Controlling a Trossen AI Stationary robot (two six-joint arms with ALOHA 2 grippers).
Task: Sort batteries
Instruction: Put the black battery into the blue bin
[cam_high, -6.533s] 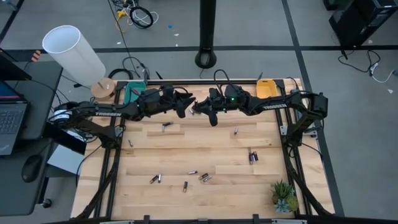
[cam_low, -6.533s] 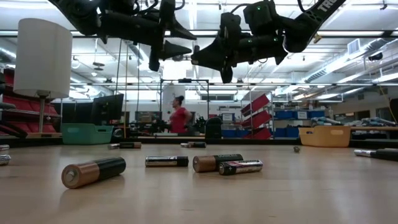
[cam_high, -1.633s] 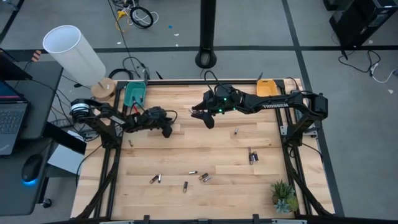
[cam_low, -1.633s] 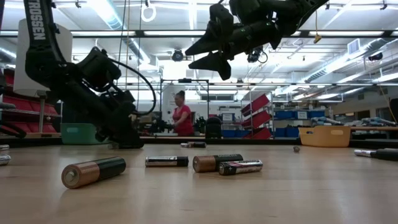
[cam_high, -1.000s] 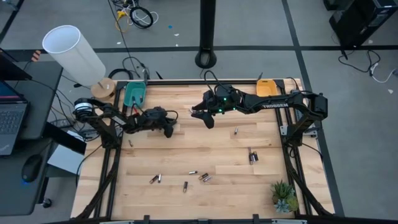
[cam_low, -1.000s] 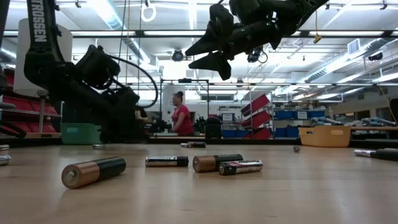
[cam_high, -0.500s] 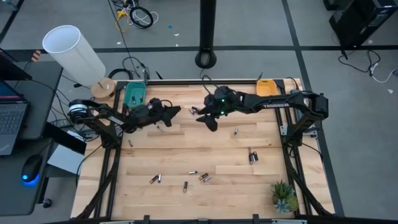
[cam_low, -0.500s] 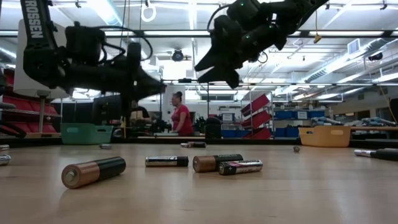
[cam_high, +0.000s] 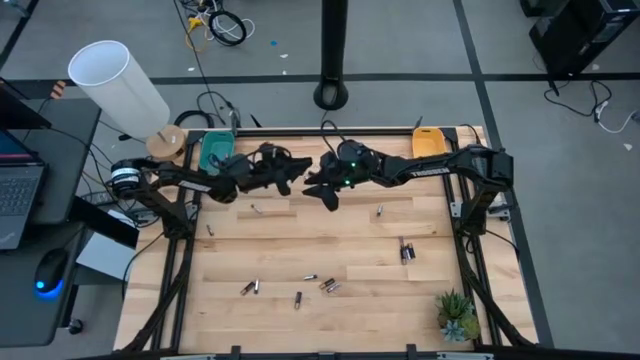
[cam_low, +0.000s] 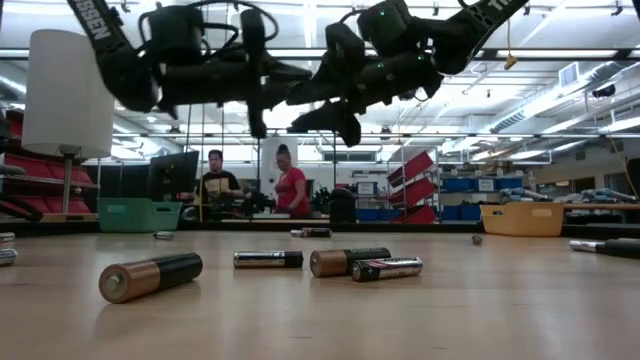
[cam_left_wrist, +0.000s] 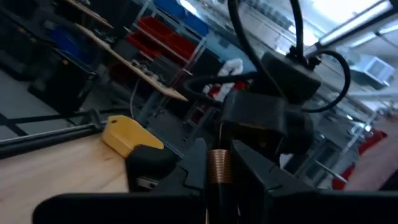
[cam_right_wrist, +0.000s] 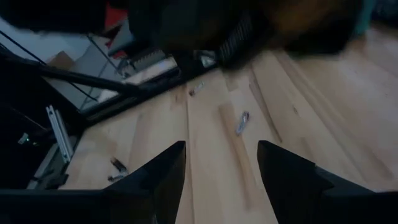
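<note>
Two grippers meet nose to nose above the table's far middle, you have a handoff pose.

Left gripper (cam_high: 296, 172) is clamped on a battery (cam_left_wrist: 218, 167), copper end showing between its fingers in the left wrist view; it looks pinched crosswise, though that view is dim. Right gripper (cam_high: 318, 186) has fingers (cam_right_wrist: 163, 171) spread wide, nothing between them, facing the left one and just beside it. Half a second ago the left gripper sat lower and further left, apart from the right; it has since risen and closed in. Loose batteries (cam_high: 327, 285) lie scattered on the wooden table (cam_high: 230, 320), near side and right; one more (cam_high: 255, 210) lies under the left arm.
</note>
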